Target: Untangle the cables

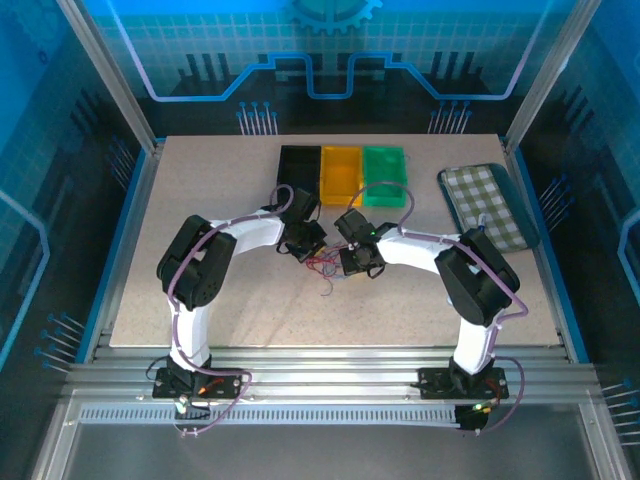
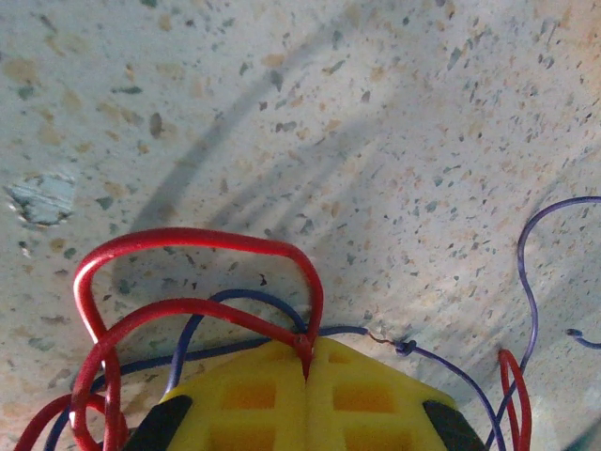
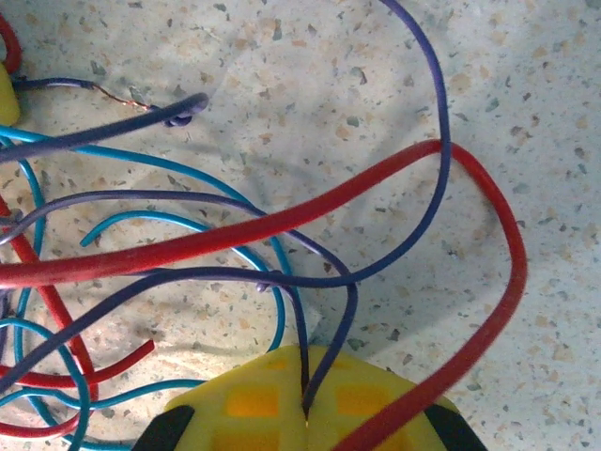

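1. The cables (image 1: 325,266) lie in a small loose pile near the middle of the table (image 1: 218,318), between the two arms.
2. Seen from above, the left gripper (image 1: 305,243) is at about 10 o'clock from the pile. The right gripper (image 1: 357,262) is at about 3 o'clock. Both are right at the edge of the pile.
3. In the left wrist view, the yellow fingers (image 2: 254,395) are pressed together. They pinch a red wire (image 2: 188,235) at their tips.
4. That red wire bends up in a big loop toward 11 o'clock from the tips. A thin blue-purple wire (image 2: 528,282) curves up at 3 o'clock.
5. In the right wrist view, the yellow fingers (image 3: 366,399) are also pressed together. They pinch a purple wire (image 3: 444,150) at their tips.
6. A red strand (image 3: 282,224) runs across the middle of that view and bends down at 4 o'clock, passing beside the fingers. A light blue wire (image 3: 160,216) curls at 9 o'clock.
7. At 12 o'clock from the pile, three boxes stand in a row, side by side: a black box (image 1: 298,165), a yellow box (image 1: 340,170) and a green box (image 1: 385,175).
8. A checked cloth (image 1: 490,205) lies at about 2 o'clock, well apart from the pile.
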You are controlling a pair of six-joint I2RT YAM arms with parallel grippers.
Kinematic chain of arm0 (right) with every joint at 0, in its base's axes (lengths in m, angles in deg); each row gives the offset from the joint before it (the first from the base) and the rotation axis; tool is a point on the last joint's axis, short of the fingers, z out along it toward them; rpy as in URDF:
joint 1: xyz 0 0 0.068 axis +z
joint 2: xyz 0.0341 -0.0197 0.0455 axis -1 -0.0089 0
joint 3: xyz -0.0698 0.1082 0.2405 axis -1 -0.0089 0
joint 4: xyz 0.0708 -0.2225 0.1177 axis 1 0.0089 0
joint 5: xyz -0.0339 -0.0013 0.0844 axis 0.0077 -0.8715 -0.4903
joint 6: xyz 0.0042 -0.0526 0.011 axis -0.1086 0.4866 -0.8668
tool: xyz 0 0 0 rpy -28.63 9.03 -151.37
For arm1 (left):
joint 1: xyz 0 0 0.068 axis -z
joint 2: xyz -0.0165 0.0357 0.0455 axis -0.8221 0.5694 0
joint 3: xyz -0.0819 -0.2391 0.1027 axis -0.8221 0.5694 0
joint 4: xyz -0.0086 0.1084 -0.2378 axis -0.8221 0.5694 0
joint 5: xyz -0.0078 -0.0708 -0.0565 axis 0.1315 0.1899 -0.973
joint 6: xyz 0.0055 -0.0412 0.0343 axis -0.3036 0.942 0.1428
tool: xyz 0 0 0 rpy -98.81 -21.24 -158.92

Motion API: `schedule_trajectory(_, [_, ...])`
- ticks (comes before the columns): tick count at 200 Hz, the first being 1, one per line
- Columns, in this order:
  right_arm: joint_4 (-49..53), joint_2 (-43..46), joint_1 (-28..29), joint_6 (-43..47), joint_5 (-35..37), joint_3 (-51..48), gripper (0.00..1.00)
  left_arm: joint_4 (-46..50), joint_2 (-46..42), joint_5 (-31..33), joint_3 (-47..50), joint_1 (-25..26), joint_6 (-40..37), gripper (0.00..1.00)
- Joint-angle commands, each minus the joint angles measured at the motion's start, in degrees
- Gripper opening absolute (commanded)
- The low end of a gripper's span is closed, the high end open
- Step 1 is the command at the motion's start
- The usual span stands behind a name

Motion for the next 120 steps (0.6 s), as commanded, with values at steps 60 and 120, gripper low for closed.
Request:
schedule_trajectory(60, [0.42, 18.95, -14.33, -4.55, 13.27, -15.12, 0.0, 4.54, -1.34, 2.57, 1.83, 0.06, 0.55, 0.0])
schedule_trajectory(120, [-0.66, 23.67, -22.32, -1.22, 8.67, -15.76, 0.0, 4.89, -2.02, 3.97, 2.64, -0.19, 0.62, 0.0])
